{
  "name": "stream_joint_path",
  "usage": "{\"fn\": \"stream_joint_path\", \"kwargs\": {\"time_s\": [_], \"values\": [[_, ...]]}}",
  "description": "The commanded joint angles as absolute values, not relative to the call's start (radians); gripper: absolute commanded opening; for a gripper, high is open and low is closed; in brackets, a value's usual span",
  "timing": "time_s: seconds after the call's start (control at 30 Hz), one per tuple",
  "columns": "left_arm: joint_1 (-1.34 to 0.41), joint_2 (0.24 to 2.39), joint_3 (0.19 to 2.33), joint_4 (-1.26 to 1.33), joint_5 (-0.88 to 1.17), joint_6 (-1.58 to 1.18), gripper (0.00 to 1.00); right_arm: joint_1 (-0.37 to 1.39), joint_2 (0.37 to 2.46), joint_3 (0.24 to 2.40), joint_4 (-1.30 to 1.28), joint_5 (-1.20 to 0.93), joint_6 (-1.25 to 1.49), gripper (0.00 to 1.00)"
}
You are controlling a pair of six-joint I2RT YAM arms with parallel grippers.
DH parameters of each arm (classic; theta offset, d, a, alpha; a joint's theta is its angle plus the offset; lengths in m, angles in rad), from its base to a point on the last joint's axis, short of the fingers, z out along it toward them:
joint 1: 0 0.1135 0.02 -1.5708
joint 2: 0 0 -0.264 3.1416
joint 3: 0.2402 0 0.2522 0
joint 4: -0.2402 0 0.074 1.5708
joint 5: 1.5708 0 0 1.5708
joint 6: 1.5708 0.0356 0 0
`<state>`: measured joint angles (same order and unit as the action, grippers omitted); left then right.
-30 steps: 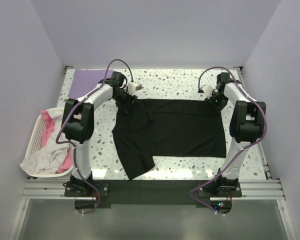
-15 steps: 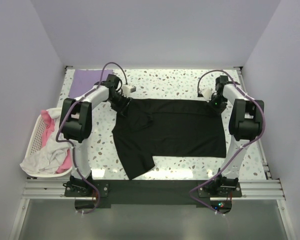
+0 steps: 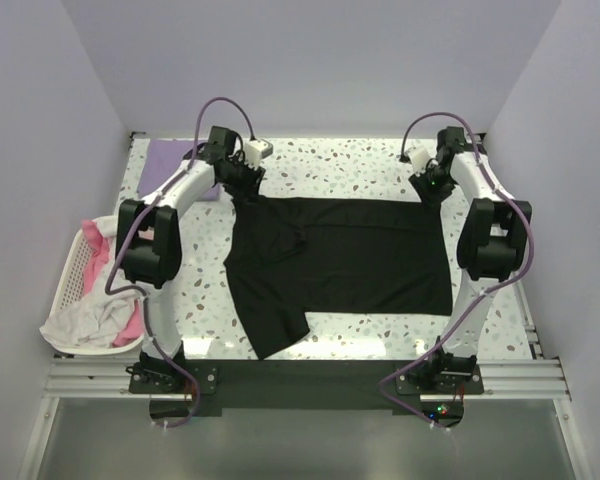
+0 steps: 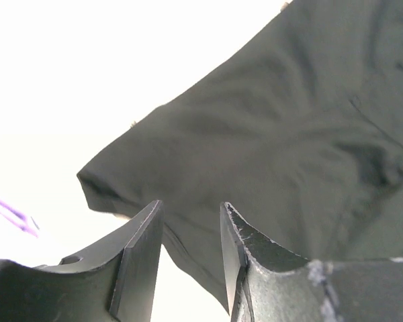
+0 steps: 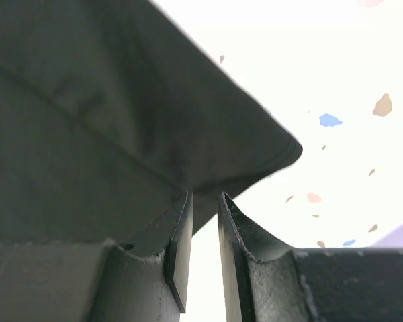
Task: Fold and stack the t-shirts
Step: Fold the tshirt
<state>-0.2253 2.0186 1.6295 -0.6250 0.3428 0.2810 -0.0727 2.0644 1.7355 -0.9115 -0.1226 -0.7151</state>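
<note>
Speckled terrazzo table (image 3: pixel 360 165) carries the large black t-shirt (image 3: pixel 360 255), soft matte cloth spread flat in the middle, and the lavender t-shirt (image 3: pixel 165 160), a flat square at its far left corner. We see the left gripper (image 4: pixel 190 204) with jaws parted over the black cloth. The right gripper (image 5: pixel 205 196) shows a thin slit, and we cannot tell if it pinches the cloth.

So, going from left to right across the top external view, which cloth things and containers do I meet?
First the white laundry basket, then the lavender t-shirt, then the black t-shirt.
</note>
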Motion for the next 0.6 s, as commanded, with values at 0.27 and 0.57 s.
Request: {"fn": "stream_joint_path", "kwargs": {"time_s": [0.27,0.57], "values": [[-0.23,2.149,1.625,-0.578,0.204,0.278,0.42,-0.066,2.158,1.675,-0.789,-0.006,-0.669,0.25],[-0.229,2.118,1.482,-0.558,0.103,0.304,0.33,-0.064,2.151,1.572,-0.718,0.06,-0.709,0.25]]}}
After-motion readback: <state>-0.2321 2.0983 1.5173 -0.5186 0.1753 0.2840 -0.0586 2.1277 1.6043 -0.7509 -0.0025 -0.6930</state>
